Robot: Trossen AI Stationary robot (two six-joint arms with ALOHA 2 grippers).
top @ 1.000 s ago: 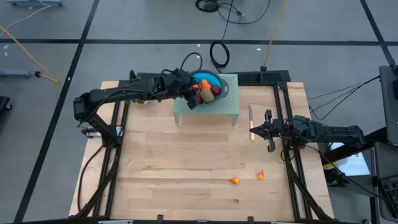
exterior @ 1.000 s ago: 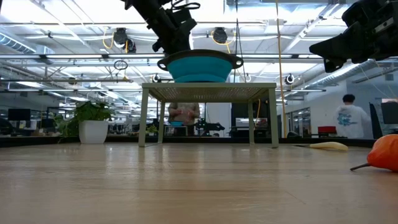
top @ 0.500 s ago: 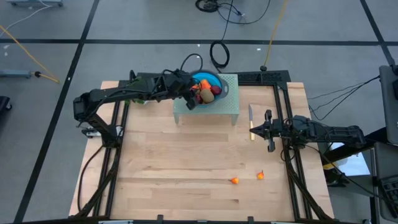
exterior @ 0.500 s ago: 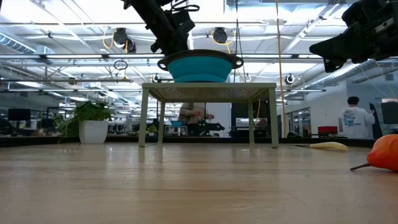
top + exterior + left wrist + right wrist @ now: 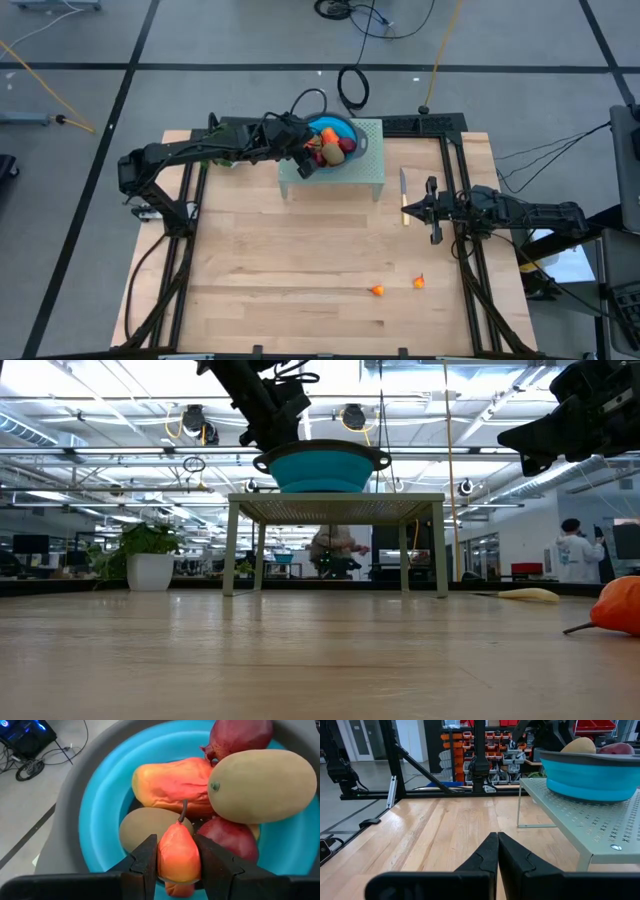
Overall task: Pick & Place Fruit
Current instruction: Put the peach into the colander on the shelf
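A blue bowl (image 5: pixel 347 127) stands on a pale green perforated stand (image 5: pixel 366 166) at the table's far middle. In the bowl lie a longer orange-red fruit (image 5: pixel 172 785), two brown ovals (image 5: pixel 262 785) and dark red round ones (image 5: pixel 235 735). My left gripper (image 5: pixel 308 161) reaches over the bowl's left rim, shut on a small orange-red fruit (image 5: pixel 178 860) with a dark stem. Two tiny orange-red fruits (image 5: pixel 377 290) (image 5: pixel 419 282) lie on the table near its front. My right gripper (image 5: pixel 410 208) hangs shut and level at the table's right side, holding nothing. My left gripper pinches the small orange-red fruit by its two sides (image 5: pixel 162 862) between its two fingers (image 5: pixel 216 865). It comes slanting down from the table's left. The fruit's stem (image 5: pixel 183 811) points away from the gripper, over a brown oval (image 5: pixel 145 827). Whether the fruit touches that oval, I cannot tell.
A slim yellow-handled knife (image 5: pixel 403 196) lies on the table just in front of my right gripper. The stand's legs (image 5: pixel 238 550) leave open room beneath it. Black frame rails (image 5: pixel 470 270) run along the table's left and right sides. People move in the room beyond the table.
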